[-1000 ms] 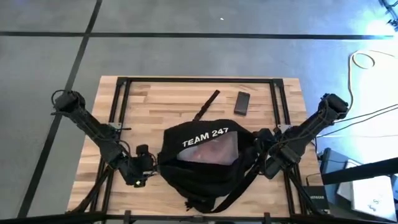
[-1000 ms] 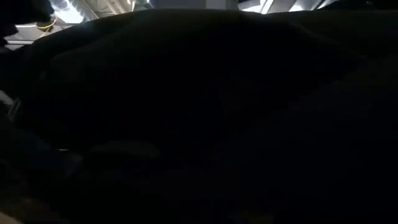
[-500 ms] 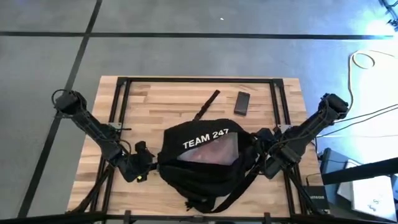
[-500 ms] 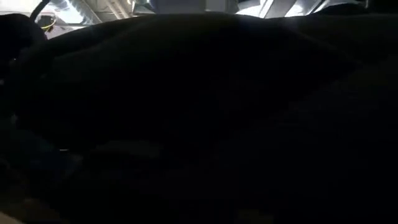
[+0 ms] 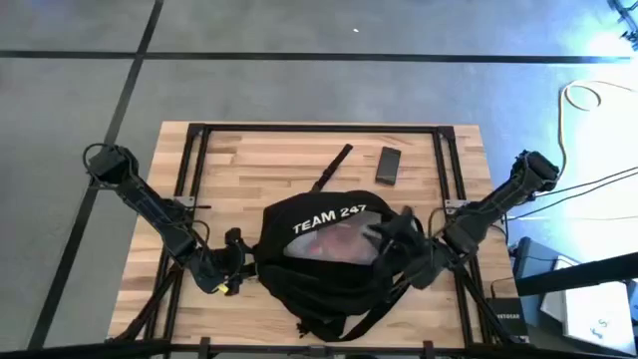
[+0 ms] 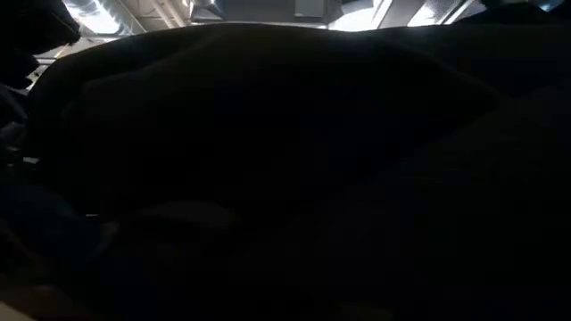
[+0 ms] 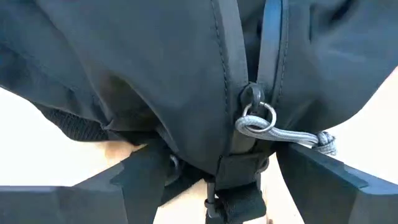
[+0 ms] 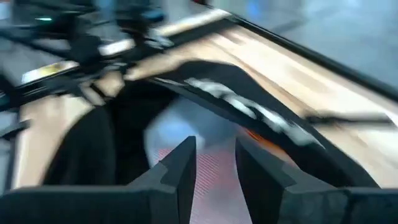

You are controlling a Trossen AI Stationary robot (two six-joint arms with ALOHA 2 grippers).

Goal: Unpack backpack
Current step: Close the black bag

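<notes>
So your right gripper (image 5: 384, 231) is hanging right over the open mouth of the backpack (image 5: 329, 289), up near the right side of the opening. In the right wrist view its fingers (image 8: 180, 167) have a narrow gap between them with nothing in it. Directly beneath them, inside the bag, sits a translucent pouch (image 8: 205, 163) with reddish stuff showing through and a bit of orange trim just past the fingertips.

Your left gripper (image 5: 237, 261) is pressed up against the backpack's left side, low by the table. From the left wrist view the fingers (image 7: 140, 177) are spread wide on either side of the seam, with the black fabric bulging between them, but I can't tell if they're actually pinching it. Right ahead of that gripper you've got the zipper pull (image 7: 256, 115) with a grey cord (image 7: 292, 135) knotted through its ring.

The bag itself sits on the near-middle of the wooden table (image 5: 249, 160), "TEAM 247" lettering on the far lip of the opening. Beyond the right gripper, on bare table, there's a dark flat rectangular thing (image 5: 388, 165) and a thin dark strap (image 5: 330, 168), the strap running out from the bag's far edge.

The low view is just blocked by black fabric.
</notes>
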